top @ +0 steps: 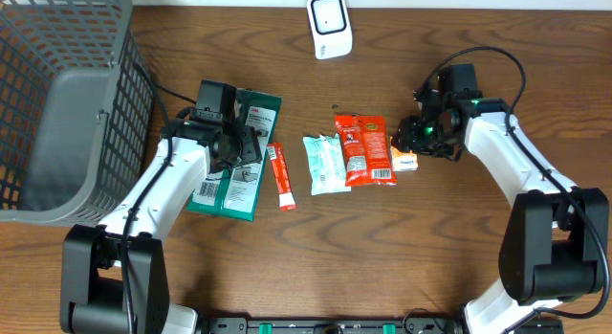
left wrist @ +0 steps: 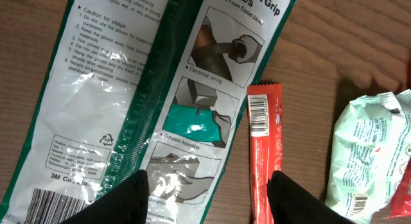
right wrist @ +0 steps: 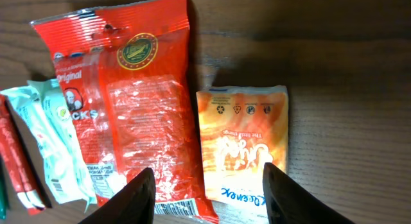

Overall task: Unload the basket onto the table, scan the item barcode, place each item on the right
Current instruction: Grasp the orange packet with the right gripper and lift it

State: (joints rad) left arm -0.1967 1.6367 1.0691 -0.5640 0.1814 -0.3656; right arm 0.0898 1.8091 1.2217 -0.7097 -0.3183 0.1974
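Tools gape open: left tool [left wrist: 209, 198] above glossy glove pack [left wrist: 128, 89], right tool [right wrist: 209, 198] over crinkly orange sachet [right wrist: 243, 147].

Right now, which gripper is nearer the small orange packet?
Right. The right gripper hovers over the orange packet; the left gripper is well away, over the green glove pack.

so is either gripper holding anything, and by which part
Nothing is held. The left gripper stands open over the glove packet, the right gripper open over the orange sachet.
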